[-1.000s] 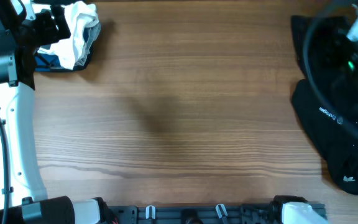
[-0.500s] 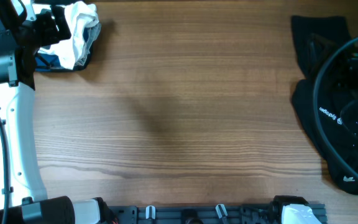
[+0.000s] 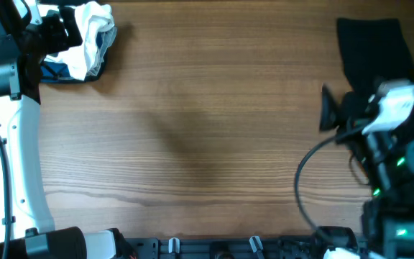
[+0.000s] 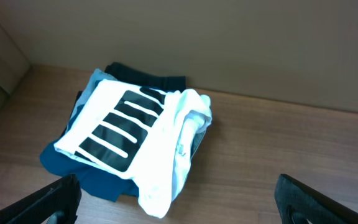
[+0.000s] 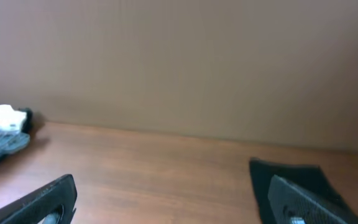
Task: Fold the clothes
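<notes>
A folded pile of clothes [image 3: 85, 39] lies at the table's far left corner. On top is a white T-shirt with black stripes [image 4: 135, 134], over a blue piece [image 4: 86, 177] and a dark piece [image 4: 145, 74]. My left gripper [image 4: 178, 199] is open and empty, high above the table; it also shows in the overhead view [image 3: 57, 30]. A black garment [image 3: 376, 43] lies spread at the right edge, partly hidden under my right arm. My right gripper [image 3: 330, 109] is open and empty above its left edge, facing the back wall. In the right wrist view [image 5: 171, 190], the garment's corner [image 5: 288, 174] shows.
The wooden table [image 3: 207, 144] stretches between the pile and the black garment. A brown wall [image 5: 179, 62] stands behind the table. The left arm's white base link [image 3: 24, 165] runs along the left edge. A black rail [image 3: 214, 246] lines the front edge.
My right arm has swung in from the right edge toward the front, over the black garment, its gripper now pointing to the back. The left arm and the pile have not moved.
</notes>
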`<state>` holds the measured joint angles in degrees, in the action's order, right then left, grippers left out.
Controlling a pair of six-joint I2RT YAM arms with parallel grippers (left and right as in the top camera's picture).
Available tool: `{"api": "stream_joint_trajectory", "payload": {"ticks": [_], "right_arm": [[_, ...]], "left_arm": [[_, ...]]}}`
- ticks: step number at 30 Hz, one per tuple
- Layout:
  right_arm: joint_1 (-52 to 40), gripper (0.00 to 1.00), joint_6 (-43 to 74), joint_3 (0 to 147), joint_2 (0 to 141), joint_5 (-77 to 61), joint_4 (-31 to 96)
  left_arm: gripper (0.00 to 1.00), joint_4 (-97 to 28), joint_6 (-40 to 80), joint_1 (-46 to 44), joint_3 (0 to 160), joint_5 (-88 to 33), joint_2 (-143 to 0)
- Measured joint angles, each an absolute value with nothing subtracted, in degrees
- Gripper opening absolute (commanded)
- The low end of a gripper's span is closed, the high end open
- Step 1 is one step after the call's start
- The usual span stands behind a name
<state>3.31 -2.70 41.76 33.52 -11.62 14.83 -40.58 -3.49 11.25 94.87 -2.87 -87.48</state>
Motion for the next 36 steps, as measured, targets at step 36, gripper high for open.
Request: {"api": "stream_joint_trajectory", "payload": {"ticks": [36], "right_arm": [[-6.98, 1.00, 3.66, 0.36, 1.04, -7.01, -0.21]], "left_arm": [[1.00, -40.80, -3.49, 11.25, 94.87, -2.90, -87.48]]}}
